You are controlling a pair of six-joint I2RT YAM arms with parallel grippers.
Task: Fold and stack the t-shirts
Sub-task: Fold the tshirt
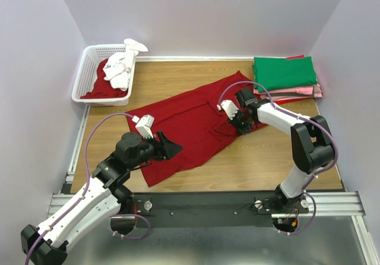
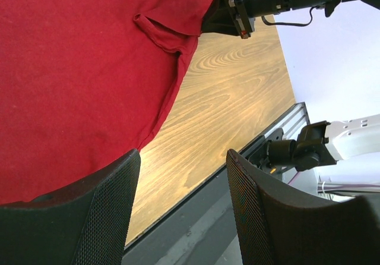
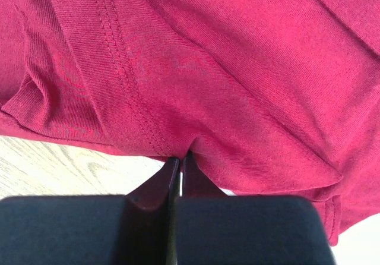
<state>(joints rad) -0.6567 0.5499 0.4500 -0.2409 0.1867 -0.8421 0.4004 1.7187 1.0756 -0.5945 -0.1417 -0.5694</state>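
We're clamping the right gripper (image 3: 180,161) on the hem of the red shirt (image 1: 178,125), seemingly nipping cloth, to start the fold; the left gripper (image 2: 183,157) is hovering open and empty.

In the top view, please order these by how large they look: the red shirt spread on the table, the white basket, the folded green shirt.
1. red shirt, clearly largest.
2. white basket.
3. folded green shirt, somewhat smaller than the basket.

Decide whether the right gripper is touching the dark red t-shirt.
Touching: the right wrist view shows the right gripper pinching a fold of the dark red t-shirt.
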